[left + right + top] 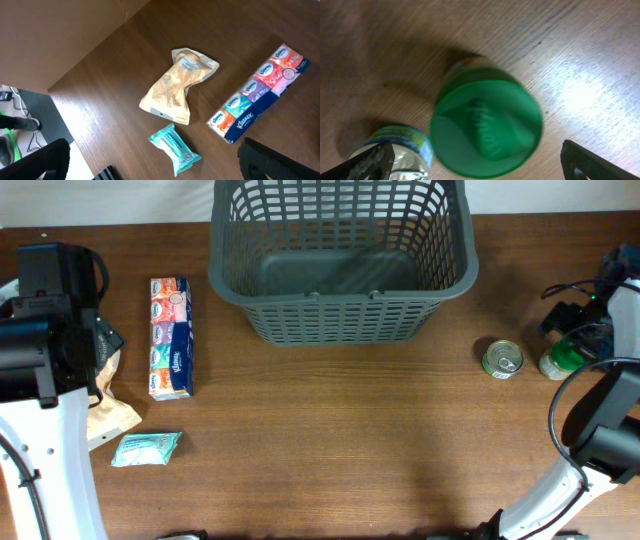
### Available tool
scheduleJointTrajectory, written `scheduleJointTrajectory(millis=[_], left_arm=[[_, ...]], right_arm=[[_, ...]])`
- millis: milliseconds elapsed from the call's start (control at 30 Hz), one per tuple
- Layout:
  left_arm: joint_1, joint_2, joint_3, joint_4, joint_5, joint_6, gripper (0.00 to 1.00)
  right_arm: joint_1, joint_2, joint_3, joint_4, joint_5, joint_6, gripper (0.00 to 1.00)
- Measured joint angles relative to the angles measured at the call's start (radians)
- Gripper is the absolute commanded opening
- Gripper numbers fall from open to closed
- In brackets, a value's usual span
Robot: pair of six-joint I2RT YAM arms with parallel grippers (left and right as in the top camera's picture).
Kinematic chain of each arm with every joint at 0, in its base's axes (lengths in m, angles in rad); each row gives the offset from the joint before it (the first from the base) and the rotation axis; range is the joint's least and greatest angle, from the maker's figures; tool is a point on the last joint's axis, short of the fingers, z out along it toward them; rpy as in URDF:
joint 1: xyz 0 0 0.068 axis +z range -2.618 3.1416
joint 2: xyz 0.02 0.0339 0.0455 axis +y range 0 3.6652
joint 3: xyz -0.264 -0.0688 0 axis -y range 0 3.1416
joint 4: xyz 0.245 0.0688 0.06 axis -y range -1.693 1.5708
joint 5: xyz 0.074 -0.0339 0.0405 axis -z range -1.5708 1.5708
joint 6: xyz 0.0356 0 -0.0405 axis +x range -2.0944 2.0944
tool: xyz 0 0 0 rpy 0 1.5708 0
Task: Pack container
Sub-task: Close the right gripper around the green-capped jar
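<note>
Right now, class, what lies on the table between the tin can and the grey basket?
Nothing; the overhead view shows only bare table between tin can and basket.

The container (340,315) is being shown in dark grey, its walls patterned with a slotted lattice. The table (330,440) is being rendered in brown with a wood grain. The tissue pack (260,92) is being displayed in bands of orange, teal, red and pink over a navy edge. The small packet (175,148) is being seen in pale teal, the crumpled pouch (175,87) in tan, the jar lid (485,127) in green, and the tin can (502,359) in silver with a green and yellow label.
</note>
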Motion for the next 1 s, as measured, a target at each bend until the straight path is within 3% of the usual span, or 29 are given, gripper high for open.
scheduleJointTrajectory(millis=[333,1000], left_arm=[[0.000,0.000,0.000,0.000,0.000,0.000,0.99],[0.000,0.000,0.000,0.002,0.000,0.000,1.00]], right_arm=[[-0.082,0.000,0.000,0.001,-0.039,-0.033,0.99],[-0.083,0.000,-0.081,0.063,-0.084,-0.074,0.99]])
